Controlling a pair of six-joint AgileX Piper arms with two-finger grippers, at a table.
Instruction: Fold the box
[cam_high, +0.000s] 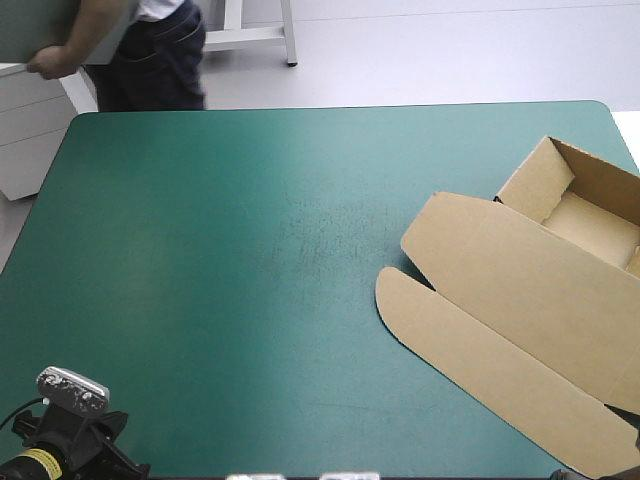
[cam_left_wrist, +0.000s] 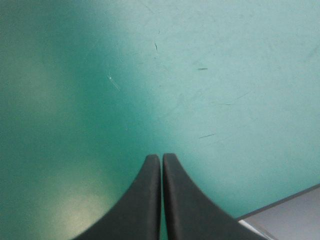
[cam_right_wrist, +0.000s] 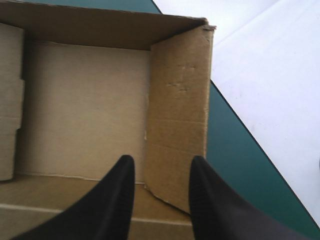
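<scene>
The brown box lies at the table's right side as an open tray with walls raised, its lid flat toward the front. In the right wrist view my right gripper is open and hovers over the tray's floor. The near end of a side wall stands below its fingertips, which do not press on it. My left gripper is shut on nothing above bare teal-green cover near the table's front left corner, far from the box.
The box reaches the table's right edge, with pale floor beyond it. A table edge shows close beside my left gripper. The teal-green cover stretches left of the box.
</scene>
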